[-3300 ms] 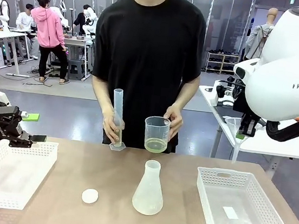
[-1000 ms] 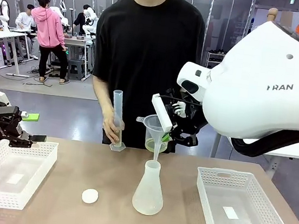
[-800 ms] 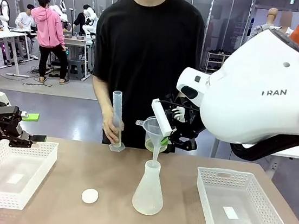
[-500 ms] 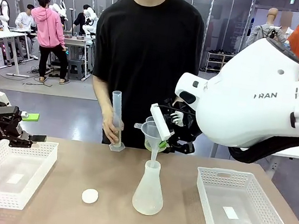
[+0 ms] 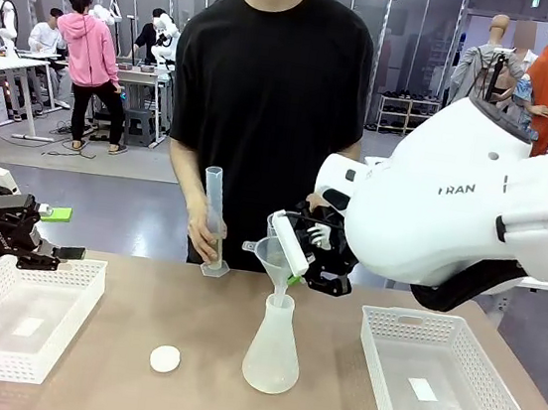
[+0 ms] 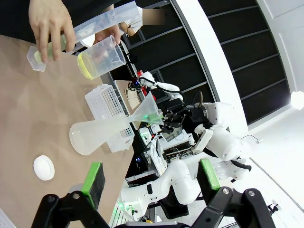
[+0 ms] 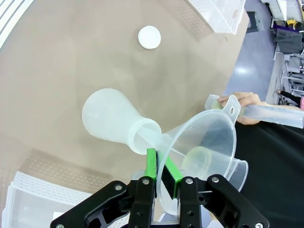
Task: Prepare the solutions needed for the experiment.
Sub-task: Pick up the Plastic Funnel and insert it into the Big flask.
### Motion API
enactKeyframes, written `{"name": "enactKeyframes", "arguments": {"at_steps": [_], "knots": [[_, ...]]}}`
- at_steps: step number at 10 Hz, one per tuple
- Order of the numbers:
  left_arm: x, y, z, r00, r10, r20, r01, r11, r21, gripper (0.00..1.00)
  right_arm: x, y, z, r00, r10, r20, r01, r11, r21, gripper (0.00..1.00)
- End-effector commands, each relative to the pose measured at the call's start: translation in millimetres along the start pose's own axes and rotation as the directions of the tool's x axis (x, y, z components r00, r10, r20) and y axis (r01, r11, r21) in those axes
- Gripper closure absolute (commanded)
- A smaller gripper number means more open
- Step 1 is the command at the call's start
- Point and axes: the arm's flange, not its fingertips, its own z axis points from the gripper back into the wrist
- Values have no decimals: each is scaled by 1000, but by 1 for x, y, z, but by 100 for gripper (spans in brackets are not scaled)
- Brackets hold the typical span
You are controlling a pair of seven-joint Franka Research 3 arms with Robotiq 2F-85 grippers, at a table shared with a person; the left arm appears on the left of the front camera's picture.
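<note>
**Current state**

- The right gripper (image 7: pixel 161 173) is closed on the rim of a clear funnel (image 5: pixel 270 257). Its green pads pinch the bowl wall from both sides.
- The funnel stem points down into the mouth of the flask (image 5: pixel 272 350). The flask stands unheld near the middle of the table (image 5: pixel 142 299).
- The left gripper (image 5: pixel 66 255) is open and holds nothing. It hangs over the left basket (image 5: pixel 69 330), well apart from the work.
- The solution (image 6: pixel 88 66) is a shallow yellow-green layer in the bottom of a beaker (image 6: pixel 102 58). The person holds the beaker just behind the funnel, at the far side of the table.
- The person's other hand (image 5: pixel 203 231) steadies a measuring cylinder (image 5: pixel 215 213) to the left of the funnel.
- No liquid is visible in the flask.

**Likely step:** the funnel is presented for the person to pour through.

**Hazards**

1. Tipping. The flask is light and free-standing. Any sideways drift of the right arm levers the stem against the neck and can topple it.
2. Funnel slip. The grip is on a thin, smooth rim only. The weight of poured liquid or a knock from the beaker lip can rotate the funnel between the pads.
3. Spill. The funnel sits tilted and the gripper crowds its near right edge. A fast pour can overshoot the bowl and wet the pads or the table.
4. Contact. The person's hands work close to the gripper, so no arm motion is advisable during the pour.
</note>
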Motion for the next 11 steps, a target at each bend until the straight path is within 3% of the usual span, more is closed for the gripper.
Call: {"name": "enactKeyframes", "arguments": {"at_steps": [1, 8, 10, 11], "knots": [[0, 0, -1, 1000, -4, -5, 4, 1000, 8, 0, -7, 10, -9, 999, 26, 42, -25, 999, -28, 94], [0, 0, -1, 1000, -4, -5, 4, 1000, 8, 0, -9, 21, -24, 998, 42, 47, -41, 999, -28, 94], [0, 0, -1, 1000, -4, -5, 4, 1000, 8, 0, -13, 20, -25, 998, 36, 49, -35, 999, -22, 84], [0, 0, -1, 1000, -4, -5, 4, 1000, 8, 0, -13, 20, -25, 998, 38, 48, -37, 999, -20, 71]]}}
